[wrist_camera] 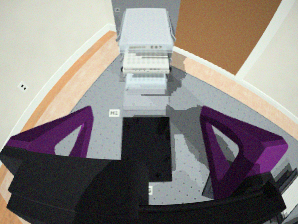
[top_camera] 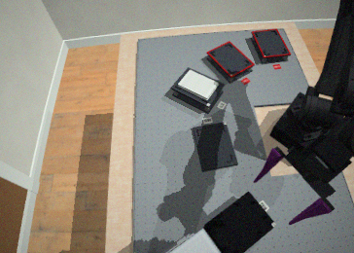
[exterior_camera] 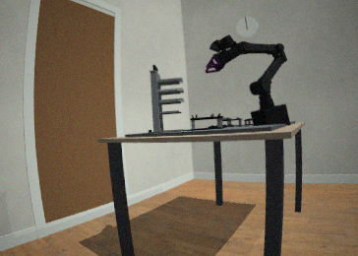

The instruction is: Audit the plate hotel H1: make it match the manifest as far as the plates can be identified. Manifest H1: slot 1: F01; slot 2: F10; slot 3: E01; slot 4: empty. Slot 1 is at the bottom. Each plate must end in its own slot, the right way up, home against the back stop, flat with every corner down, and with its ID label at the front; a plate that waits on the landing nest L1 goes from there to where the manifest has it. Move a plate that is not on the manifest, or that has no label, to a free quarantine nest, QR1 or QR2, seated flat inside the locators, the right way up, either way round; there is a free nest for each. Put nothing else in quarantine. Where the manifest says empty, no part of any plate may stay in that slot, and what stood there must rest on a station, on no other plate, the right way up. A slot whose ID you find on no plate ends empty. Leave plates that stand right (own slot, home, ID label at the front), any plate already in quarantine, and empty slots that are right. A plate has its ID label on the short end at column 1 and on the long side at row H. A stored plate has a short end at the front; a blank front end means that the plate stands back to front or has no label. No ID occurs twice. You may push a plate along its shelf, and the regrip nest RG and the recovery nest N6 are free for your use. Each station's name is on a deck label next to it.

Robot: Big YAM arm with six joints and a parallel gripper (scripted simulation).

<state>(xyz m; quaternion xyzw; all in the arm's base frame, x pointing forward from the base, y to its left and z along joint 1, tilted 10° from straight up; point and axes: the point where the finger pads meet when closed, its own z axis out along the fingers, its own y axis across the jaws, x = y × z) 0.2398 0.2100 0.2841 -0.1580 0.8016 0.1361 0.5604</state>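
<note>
My gripper (top_camera: 290, 191) is open and empty, its purple fingers spread wide high above the deck, near the right edge. In the side view my gripper (exterior_camera: 214, 64) hangs level with the top and to the right of the plate hotel (exterior_camera: 164, 101). In the wrist view my gripper (wrist_camera: 146, 112) faces the hotel (wrist_camera: 147, 36), which shows white plates (wrist_camera: 145, 70) stacked on its shelves; their labels are too small to read. A white plate (top_camera: 196, 84) lies on a dark nest at the middle of the deck. An empty dark nest (wrist_camera: 147, 149) lies below the fingers.
Two red-rimmed nests (top_camera: 230, 58) (top_camera: 270, 43) stand at the far side, both without plates. An empty dark nest (top_camera: 214, 146) is mid-deck and another (top_camera: 238, 225) lies close to the hotel top (top_camera: 194, 244). Deck labels are unreadable.
</note>
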